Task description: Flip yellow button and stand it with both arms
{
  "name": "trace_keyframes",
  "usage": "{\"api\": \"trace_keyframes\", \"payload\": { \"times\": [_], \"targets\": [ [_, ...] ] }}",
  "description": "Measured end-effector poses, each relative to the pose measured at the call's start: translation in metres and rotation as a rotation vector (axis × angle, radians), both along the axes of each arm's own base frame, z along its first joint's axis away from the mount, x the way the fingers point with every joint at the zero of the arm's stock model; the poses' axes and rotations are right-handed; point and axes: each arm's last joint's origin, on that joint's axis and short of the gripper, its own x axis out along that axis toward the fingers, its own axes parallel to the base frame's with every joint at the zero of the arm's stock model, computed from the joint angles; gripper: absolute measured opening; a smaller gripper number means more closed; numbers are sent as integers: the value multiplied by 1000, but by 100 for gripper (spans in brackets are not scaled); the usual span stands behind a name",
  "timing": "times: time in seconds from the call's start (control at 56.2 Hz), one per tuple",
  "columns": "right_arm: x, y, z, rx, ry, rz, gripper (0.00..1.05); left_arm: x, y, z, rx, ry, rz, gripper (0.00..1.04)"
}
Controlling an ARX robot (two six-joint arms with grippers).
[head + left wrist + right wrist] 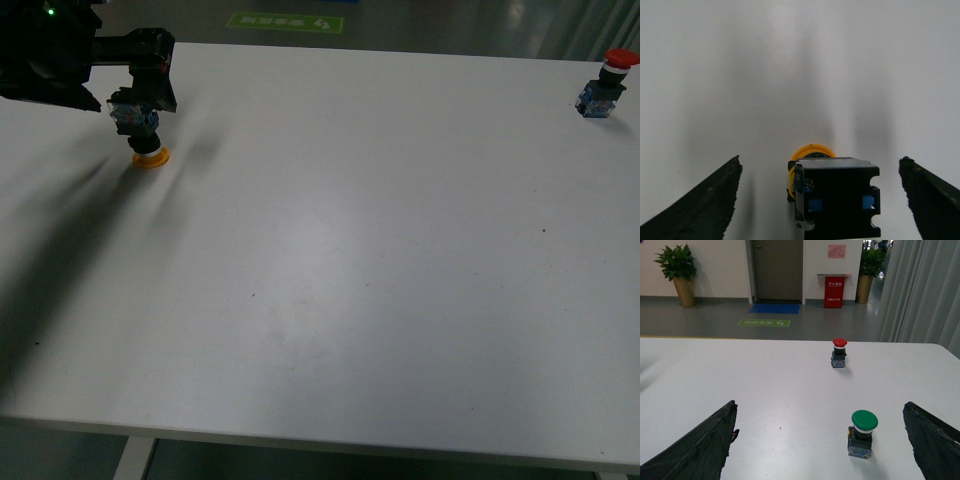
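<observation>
My left gripper (821, 160) is spread wide and grips nothing. The yellow button (837, 200) sits between its fingers (705, 205), cap down on the table (350, 260) and block body up toward the wrist. It touches neither finger (though it is closer to one than the other). My right gripper (820, 403) is just as wide open and empty. Ahead of it a green button (862, 432) stands cap up, with a red button (839, 352) farther ahead.
</observation>
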Motion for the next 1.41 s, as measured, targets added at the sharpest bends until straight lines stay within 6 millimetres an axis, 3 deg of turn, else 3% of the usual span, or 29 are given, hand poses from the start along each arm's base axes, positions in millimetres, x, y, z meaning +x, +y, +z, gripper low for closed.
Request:
{"api": "trace_keyframes", "payload": {
  "times": [0.374, 0.641, 0.801, 0.926, 1.157, 1.406],
  "targets": [
    [0, 0, 0, 0, 0, 0, 97, 1, 1, -3, -13, 20, 18, 37],
    [0, 0, 0, 0, 0, 0, 97, -9, 1, 0, -56, 23, 9, 36],
    [0, 0, 0, 0, 0, 0, 97, -24, -4, 15, -105, -2, -18, 36],
    [0, 0, 0, 0, 0, 0, 97, -34, -14, 31, -245, -42, -55, 36],
    [0, 0, 0, 0, 0, 0, 97, -60, -58, 58, -658, -190, -240, 36],
    [0, 0, 0, 0, 0, 0, 97, -90, -115, 55, -1193, -281, -293, 36]
  ]
}}
